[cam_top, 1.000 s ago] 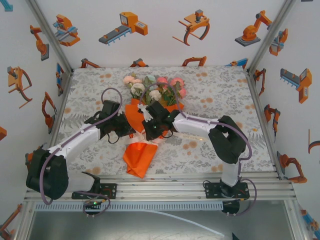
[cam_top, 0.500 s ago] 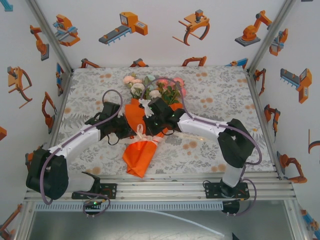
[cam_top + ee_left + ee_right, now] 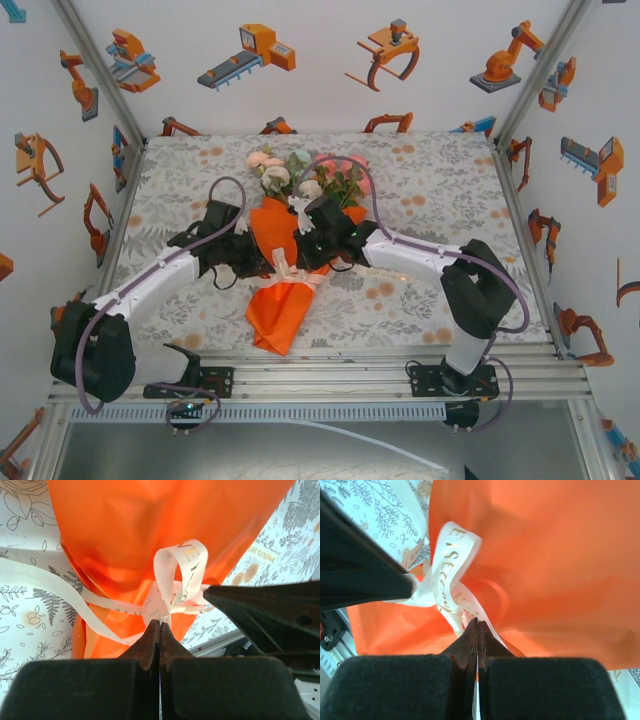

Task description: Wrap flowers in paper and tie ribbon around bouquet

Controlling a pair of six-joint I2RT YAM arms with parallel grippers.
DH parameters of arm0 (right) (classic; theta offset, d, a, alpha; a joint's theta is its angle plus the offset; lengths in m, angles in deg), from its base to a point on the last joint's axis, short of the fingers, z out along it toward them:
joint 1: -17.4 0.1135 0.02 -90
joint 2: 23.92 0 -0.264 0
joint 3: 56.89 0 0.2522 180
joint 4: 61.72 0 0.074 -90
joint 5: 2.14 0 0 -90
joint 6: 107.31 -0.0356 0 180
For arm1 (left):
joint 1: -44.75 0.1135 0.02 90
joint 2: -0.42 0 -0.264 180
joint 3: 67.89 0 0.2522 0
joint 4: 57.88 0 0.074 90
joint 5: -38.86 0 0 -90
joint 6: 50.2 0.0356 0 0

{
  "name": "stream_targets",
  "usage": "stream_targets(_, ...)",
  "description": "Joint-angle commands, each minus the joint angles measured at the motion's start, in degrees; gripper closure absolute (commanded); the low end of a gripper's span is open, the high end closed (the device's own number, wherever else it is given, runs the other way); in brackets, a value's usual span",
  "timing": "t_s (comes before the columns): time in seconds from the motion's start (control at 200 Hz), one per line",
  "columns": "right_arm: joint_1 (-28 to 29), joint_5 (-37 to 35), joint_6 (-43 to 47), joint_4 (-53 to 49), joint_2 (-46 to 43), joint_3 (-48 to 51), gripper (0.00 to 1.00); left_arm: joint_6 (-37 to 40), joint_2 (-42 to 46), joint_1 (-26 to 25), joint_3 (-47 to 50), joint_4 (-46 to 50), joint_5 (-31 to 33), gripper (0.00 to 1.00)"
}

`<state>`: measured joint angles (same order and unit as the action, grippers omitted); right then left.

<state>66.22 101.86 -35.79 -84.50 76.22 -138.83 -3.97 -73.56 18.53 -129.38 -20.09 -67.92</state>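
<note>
Left pincer point(image 3: 159, 623) and right pincer point(image 3: 476, 621) clamp the ribbon point(image 3: 183, 562), close up; overhead, flowers point(image 3: 300, 176) top the bouquet point(image 3: 280, 310), probably tied.

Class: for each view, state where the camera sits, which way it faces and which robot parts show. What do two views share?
Top: above and behind the arms, looking down at the table; both arms show.
Left wrist: on the left arm, facing the ribbon past the left gripper.
Right wrist: on the right arm, facing the bouquet past the right gripper.
Shared: both wrist views show the ribbon.
</note>
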Motion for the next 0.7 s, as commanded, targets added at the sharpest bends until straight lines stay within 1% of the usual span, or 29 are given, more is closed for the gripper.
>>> stream_targets(0.0,-0.3,-0.8,-1.5,2.7,-2.6,0.9,1.00,3.4,0.9,-0.2,-4.1,5.9,-1.5,1.00)
stream_targets(0.06,-0.3,-0.7,-1.7,3.0,-2.6,1.1,1.00,3.8,0.7,-0.3,-5.0,6.4,-1.2,1.00)
stream_targets(0.125,-0.3,-0.6,-1.7,3.2,-2.7,1.2,1.00,4.5,1.1,-0.2,-5.4,6.6,0.8,1.00)
stream_targets(0.285,-0.3,-0.5,-1.7,3.4,-2.7,1.1,1.00,7.6,2.4,-0.2,-6.8,9.4,9.8,1.00)
stream_targets(0.471,-0.3,-0.5,-1.6,3.4,-2.7,1.2,1.00,11.2,3.5,-0.3,-7.9,11.3,16.0,1.00)
stream_targets(0.516,-0.3,-0.5,-1.7,3.5,-2.8,1.2,1.00,12.0,3.9,-0.4,-8.2,11.4,16.2,1.00)
stream_targets(0.551,-0.3,-0.4,-1.7,3.6,-2.8,1.3,1.00,12.9,4.5,-0.5,-8.2,11.1,15.2,1.00)
stream_targets(0.626,-0.3,-0.3,-1.9,3.9,-2.5,1.3,1.00,14.3,5.4,-0.7,-8.3,9.5,10.0,1.00)
stream_targets(0.696,-0.3,-0.2,-2.0,3.9,-2.2,1.0,1.00,13.5,5.5,-0.9,-8.9,9.4,6.3,1.00)
